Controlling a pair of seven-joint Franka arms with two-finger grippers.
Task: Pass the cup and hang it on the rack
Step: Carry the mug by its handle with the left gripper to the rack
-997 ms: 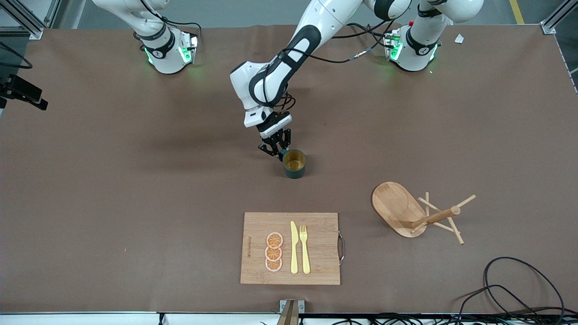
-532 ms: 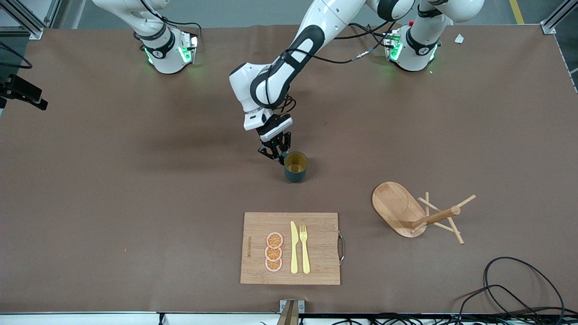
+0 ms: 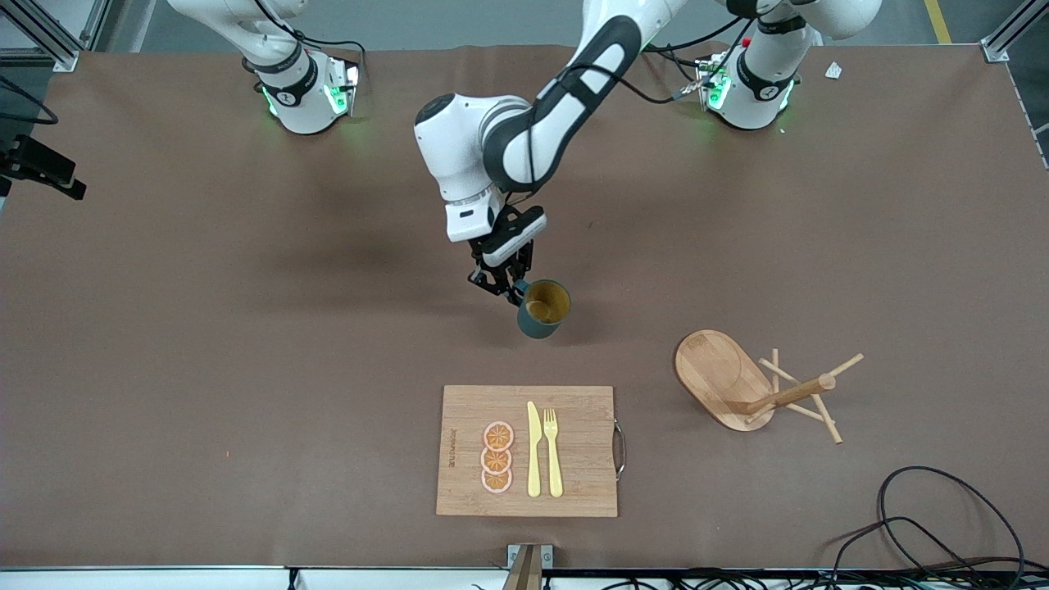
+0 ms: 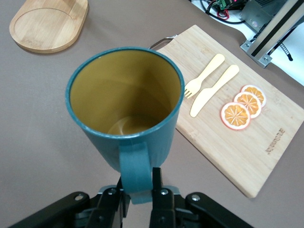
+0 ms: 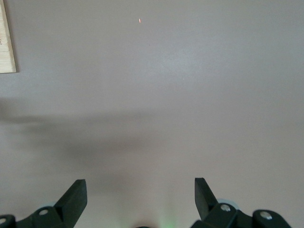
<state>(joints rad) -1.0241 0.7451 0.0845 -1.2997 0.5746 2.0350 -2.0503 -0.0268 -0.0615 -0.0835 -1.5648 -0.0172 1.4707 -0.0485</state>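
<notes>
— Where is the cup [image 3: 543, 309]?
— Off the table [image 3: 246, 328], tilted, over bare cloth between the cutting board [image 3: 574, 483] and the robots' bases. The left gripper [image 3: 501, 281] pinches its handle with narrow jaws.
— The rack [image 3: 758, 385]?
— Beside the cutting board, toward the left arm's end.
— The right gripper [image 5: 140, 199]?
— Waiting, jaws wide, holding nothing.

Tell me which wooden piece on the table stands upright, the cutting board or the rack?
The rack: its oval base rests flat and its post and pegs rise above the table. The cutting board lies flat, carrying cutlery and orange slices.
</notes>
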